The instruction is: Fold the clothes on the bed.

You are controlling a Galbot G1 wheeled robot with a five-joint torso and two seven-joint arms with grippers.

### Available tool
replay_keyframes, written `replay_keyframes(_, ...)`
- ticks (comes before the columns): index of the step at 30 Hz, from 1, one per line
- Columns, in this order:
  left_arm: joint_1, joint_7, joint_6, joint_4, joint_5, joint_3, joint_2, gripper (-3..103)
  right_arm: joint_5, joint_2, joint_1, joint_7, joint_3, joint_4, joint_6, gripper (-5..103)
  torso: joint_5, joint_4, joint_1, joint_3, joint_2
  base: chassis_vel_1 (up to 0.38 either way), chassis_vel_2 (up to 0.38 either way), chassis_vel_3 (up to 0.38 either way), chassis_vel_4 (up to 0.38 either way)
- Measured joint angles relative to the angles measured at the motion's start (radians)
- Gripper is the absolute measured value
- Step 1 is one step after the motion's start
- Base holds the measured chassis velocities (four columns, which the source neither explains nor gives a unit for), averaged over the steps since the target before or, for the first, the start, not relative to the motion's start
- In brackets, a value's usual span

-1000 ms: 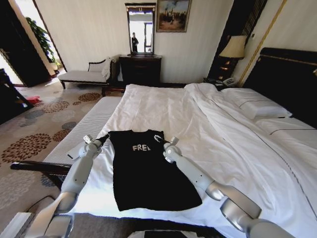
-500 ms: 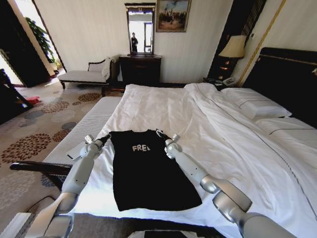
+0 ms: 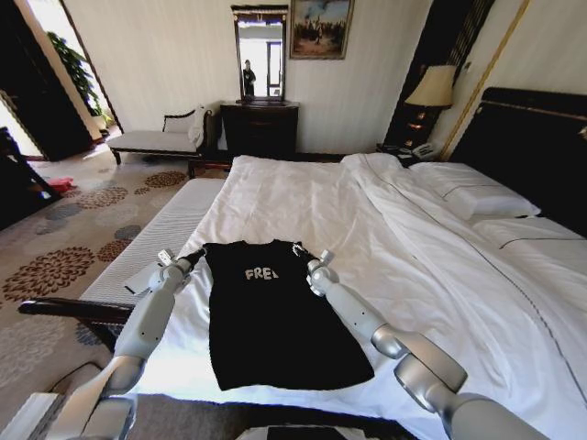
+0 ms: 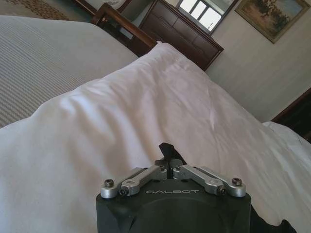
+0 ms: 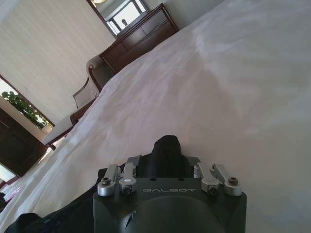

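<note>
The black T-shirt [image 3: 271, 316] lies flat at the foot edge of the bed [image 3: 385, 229], one shoulder corner pinched in the left gripper [image 3: 194, 255] and the other between the still closing fingers of the right gripper [image 3: 299, 249], which has crept slightly inward since a second ago, suggesting it is about to grip.

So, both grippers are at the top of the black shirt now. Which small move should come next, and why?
Probably close the right gripper on its shoulder corner, to get hold of it. The left gripper pinches one top corner and the right gripper is still closing on the other top corner of the T-shirt, which lies flat on the bed.
</note>
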Motion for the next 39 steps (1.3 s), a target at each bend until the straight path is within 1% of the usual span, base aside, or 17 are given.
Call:
replay_keyframes(4, -0.002, 0.0, -0.001, 0.0, 0.002, 0.002, 0.0, 0, -0.015, 0.003, 0.008, -0.002, 0.0, -0.011, 0.013, 30, 0.0, 0.0, 0.0, 0.0, 0.0, 0.0, 0.0, 0.0, 0.0)
replay_keyframes(5, -0.002, 0.0, -0.001, 0.0, 0.002, 0.002, 0.0, 0, -0.015, 0.003, 0.008, -0.002, 0.0, -0.011, 0.013, 30, 0.0, 0.0, 0.0, 0.0, 0.0, 0.0, 0.0, 0.0, 0.0)
replay_keyframes(8, -0.004, 0.002, -0.003, 0.0, 0.002, 0.002, 0.0, 0, -0.018, 0.007, 0.017, -0.016, 0.002, -0.019, 0.025, 14, 0.0, 0.0, 0.0, 0.0, 0.0, 0.0, 0.0, 0.0, 0.0)
replay_keyframes(10, -0.004, 0.003, -0.003, 0.0, 0.002, 0.002, 0.001, 0, -0.018, 0.008, 0.018, -0.019, 0.004, -0.02, 0.027, 14, -0.0001, 0.0, 0.0, 0.0, 0.0, 0.0, 0.0, 0.0, 0.0)
replay_keyframes(12, -0.01, 0.007, -0.006, 0.0, 0.002, 0.001, 0.005, 0, -0.018, 0.013, 0.028, -0.037, 0.011, -0.024, 0.041, 4, -0.0001, -0.0001, 0.0, 0.0, 0.0, 0.0, 0.0, 0.0, 0.0)
replay_keyframes(13, -0.015, 0.009, -0.008, 0.003, 0.0, 0.0, 0.007, 0, -0.018, 0.016, 0.033, -0.047, 0.016, -0.027, 0.048, 2, -0.0001, -0.0001, 0.0, 0.0, 0.0, 0.0, 0.0, 0.0, 0.0)
replay_keyframes(16, -0.033, 0.014, -0.012, 0.017, -0.006, 0.0, 0.013, 0, -0.012, 0.022, 0.049, -0.062, 0.03, -0.03, 0.063, 1, -0.0003, -0.0001, 0.0, 0.0, 0.0, 0.0, 0.0, 0.0, 0.0)
replay_keyframes(18, -0.08, 0.023, -0.019, 0.063, -0.009, 0.005, 0.021, 0, 0.008, 0.029, 0.075, -0.073, 0.045, -0.03, 0.077, 1, -0.0003, 0.0003, 0.0, 0.0, 0.0, 0.0, 0.0, 0.0, 0.0)
replay_keyframes(19, -0.08, 0.023, -0.019, 0.063, -0.009, 0.005, 0.021, 0, 0.008, 0.029, 0.075, -0.073, 0.045, -0.03, 0.077, 1, -0.0003, 0.0003, 0.0, 0.0, 0.0, 0.0, 0.0, 0.0, 0.0)
replay_keyframes(22, -0.162, 0.036, -0.026, 0.131, -0.012, 0.021, 0.027, 0, 0.034, 0.031, 0.108, -0.077, 0.055, -0.029, 0.089, 1, -0.0003, 0.0002, 0.0, 0.0, 0.0, 0.0, 0.0, 0.0, 0.0)
replay_keyframes(23, -0.162, 0.036, -0.026, 0.131, -0.012, 0.021, 0.027, 0, 0.034, 0.031, 0.108, -0.077, 0.055, -0.029, 0.089, 1, -0.0003, 0.0002, 0.0, 0.0, 0.0, 0.0, 0.0, 0.0, 0.0)
replay_keyframes(28, -0.308, 0.06, -0.031, 0.225, -0.032, 0.054, 0.031, 0, 0.05, 0.035, 0.161, -0.09, 0.09, -0.044, 0.113, 1, 0.0001, -0.0001, 0.0, 0.0, 0.0, 0.0, 0.0, 0.0, 0.0)
replay_keyframes(33, -0.337, 0.065, -0.032, 0.223, -0.045, 0.064, 0.033, 0, 0.063, 0.029, 0.175, -0.095, 0.103, -0.028, 0.123, 1, 0.0, -0.0001, 0.0, 0.0, 0.0, 0.0, 0.0, 0.0, 0.0)
replay_keyframes(35, -0.333, 0.066, -0.032, 0.171, -0.069, 0.07, 0.047, 0, 0.074, 0.014, 0.178, -0.096, 0.102, 0.001, 0.128, 1, 0.0001, -0.0001, 0.0, 0.0, 0.0, 0.0, 0.0, 0.0, 0.0)
replay_keyframes(36, -0.332, 0.066, -0.032, 0.165, -0.071, 0.071, 0.048, 0, 0.075, 0.012, 0.179, -0.096, 0.101, 0.004, 0.128, 1, 0.0001, -0.0001, 0.0, 0.0, 0.0, 0.0, 0.0, 0.0, 0.0)
replay_keyframes(37, -0.32, 0.066, -0.032, 0.126, -0.087, 0.078, 0.063, 0, 0.087, -0.003, 0.182, -0.095, 0.092, 0.031, 0.128, 1, 0.0, 0.0, 0.0, 0.0, 0.0, 0.0, 0.0, 0.0, 0.0)
replay_keyframes(39, -0.318, 0.068, -0.032, 0.115, -0.093, 0.082, 0.069, 0, 0.096, -0.011, 0.187, -0.094, 0.083, 0.04, 0.126, 1, 0.0, -0.0001, 0.0, 0.0, 0.0, 0.0, 0.0, 0.0, 0.0)
